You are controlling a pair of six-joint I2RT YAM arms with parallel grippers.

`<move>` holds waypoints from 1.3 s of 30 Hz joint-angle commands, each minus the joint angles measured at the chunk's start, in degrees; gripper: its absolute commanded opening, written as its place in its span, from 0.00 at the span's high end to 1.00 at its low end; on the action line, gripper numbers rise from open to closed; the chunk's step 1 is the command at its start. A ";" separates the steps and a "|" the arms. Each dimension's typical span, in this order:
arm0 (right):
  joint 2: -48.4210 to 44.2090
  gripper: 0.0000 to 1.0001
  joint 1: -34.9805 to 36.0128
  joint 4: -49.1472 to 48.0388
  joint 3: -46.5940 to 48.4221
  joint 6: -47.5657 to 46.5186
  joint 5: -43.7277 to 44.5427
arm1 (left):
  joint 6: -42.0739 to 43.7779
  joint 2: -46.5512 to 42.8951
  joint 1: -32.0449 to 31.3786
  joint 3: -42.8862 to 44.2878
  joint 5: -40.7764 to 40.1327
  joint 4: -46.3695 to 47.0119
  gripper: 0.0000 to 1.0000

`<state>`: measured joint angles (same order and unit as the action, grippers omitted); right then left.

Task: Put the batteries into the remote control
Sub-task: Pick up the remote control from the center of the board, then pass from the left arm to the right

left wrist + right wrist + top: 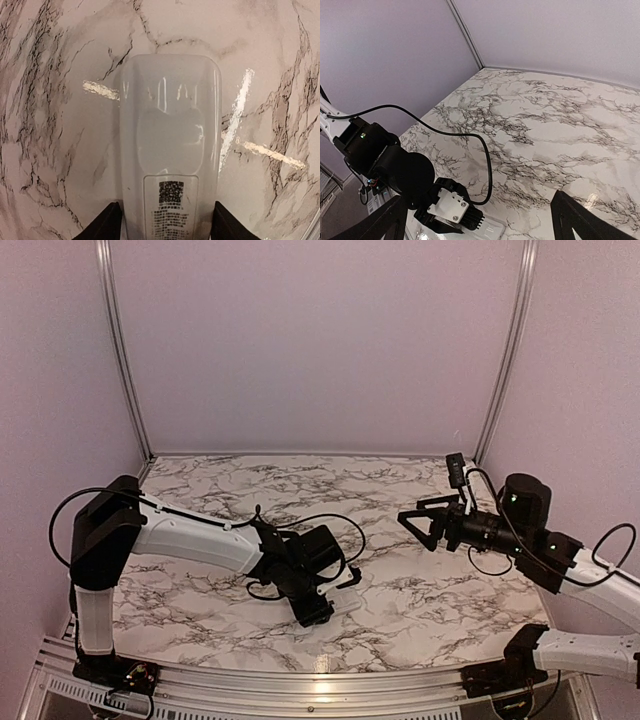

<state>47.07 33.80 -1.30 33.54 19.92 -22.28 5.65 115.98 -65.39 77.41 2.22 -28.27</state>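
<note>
Left fingers [102, 227] clasp the remote control [170, 150] by its sides; right fingers [580, 220] spread wide, empty.

Left arm [190, 535]: shoulder at 7 o'clock, upper link upright, forearm reaching toward 4 o'clock, wrist pitched steeply down. Left gripper [320, 616] low at table centre. Fingertips [102, 226] parted, only tips visible in wrist view; remote control held between them.

Right arm [565, 565]: enters from 3 o'clock, held high. Right gripper [418, 525] points toward 9 o'clock. Fingers [577, 217] spread wide, nothing between.
</note>
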 commanded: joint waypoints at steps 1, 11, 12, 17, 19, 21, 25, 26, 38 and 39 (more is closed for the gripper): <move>-1.61 0.01 -0.40 -1.92 -2.23 1.34 4.42 | 0.89 1.91 -0.27 1.71 -0.81 -3.17 0.43; 1.17 0.01 -0.40 -5.71 -1.74 -1.16 -6.20 | -1.80 -4.81 2.02 -2.45 6.51 4.86 0.71; 1.24 0.01 -0.38 -5.41 -1.38 -2.27 -6.59 | -2.37 -7.06 2.28 -4.00 7.43 7.06 0.72; 4.38 0.01 -0.40 -6.84 0.48 -4.44 -11.93 | -4.76 -20.74 2.98 -11.70 10.34 18.77 0.73; 6.21 0.01 -0.40 -9.78 0.92 -3.35 -15.71 | -5.12 -25.46 3.07 -14.21 10.69 22.81 0.73; 8.26 0.02 -0.18 -13.62 1.45 -1.96 -20.62 | -6.92 -30.25 3.07 -18.10 11.47 28.31 0.73; 10.97 0.02 2.75 -19.97 4.05 -0.59 -27.39 | -8.97 -38.35 3.16 -24.42 13.68 40.15 0.73; 11.11 0.02 3.98 -20.13 5.09 -1.18 -27.71 | -9.25 -39.73 3.16 -25.40 14.03 41.81 0.72; 19.16 0.12 13.48 -21.92 14.06 -3.80 -27.28 | -15.18 -45.63 3.09 -34.37 19.68 59.54 0.72; 20.10 0.14 14.04 -22.43 14.60 -3.62 -26.77 | -15.60 -45.67 3.03 -34.79 19.82 60.62 0.72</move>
<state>63.83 45.93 -21.91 45.39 16.27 -49.47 -7.14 71.75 -62.43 44.34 19.31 22.33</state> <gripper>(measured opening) 0.887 0.519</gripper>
